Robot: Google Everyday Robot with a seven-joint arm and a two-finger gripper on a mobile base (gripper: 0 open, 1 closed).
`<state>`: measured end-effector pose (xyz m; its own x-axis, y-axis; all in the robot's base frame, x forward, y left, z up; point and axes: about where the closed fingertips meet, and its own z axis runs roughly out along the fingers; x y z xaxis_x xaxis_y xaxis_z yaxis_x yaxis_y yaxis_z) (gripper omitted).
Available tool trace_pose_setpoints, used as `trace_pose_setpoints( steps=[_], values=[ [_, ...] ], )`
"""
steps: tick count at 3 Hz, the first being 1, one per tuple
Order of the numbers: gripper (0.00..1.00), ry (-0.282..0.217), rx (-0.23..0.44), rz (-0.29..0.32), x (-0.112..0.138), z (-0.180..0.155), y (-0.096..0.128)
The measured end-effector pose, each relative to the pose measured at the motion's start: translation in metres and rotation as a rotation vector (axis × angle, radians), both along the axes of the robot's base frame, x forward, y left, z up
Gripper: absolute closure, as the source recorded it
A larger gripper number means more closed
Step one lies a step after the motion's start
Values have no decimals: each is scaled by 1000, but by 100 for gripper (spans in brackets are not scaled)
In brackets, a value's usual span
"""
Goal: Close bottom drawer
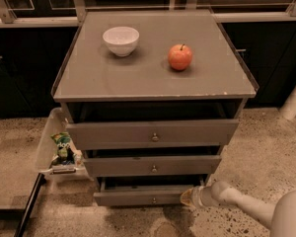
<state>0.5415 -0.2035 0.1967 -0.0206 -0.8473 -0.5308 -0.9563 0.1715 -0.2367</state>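
- My gripper (187, 197) is low near the floor, at the right end of the bottom drawer (138, 198)'s front, touching it or just beside it; I cannot tell whether it is open or closed.
- My one arm (246, 209) reaches in from the lower right.
- The cabinet (153, 83) has three grey drawers, each with one small round knob at the centre.
- The bottom drawer sits at the lowest tier, pulled out a little, with a dark gap above its front.
- The middle drawer (187, 165) and top drawer (197, 131) also stand partly out.
- On the cabinet top are two things: one white bowl (121, 39) on the left and one red apple (180, 57) on the right, well apart.
- One clear bin (45, 142) stands left of the cabinet, holding a green packet (63, 144).
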Motion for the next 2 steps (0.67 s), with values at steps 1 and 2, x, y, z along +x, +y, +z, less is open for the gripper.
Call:
trace_pose_setpoints(
  steps=[1, 2],
  values=[
    [58, 0, 0, 0, 0, 0, 0],
    [34, 19, 7, 19, -11, -1, 8]
  ],
)
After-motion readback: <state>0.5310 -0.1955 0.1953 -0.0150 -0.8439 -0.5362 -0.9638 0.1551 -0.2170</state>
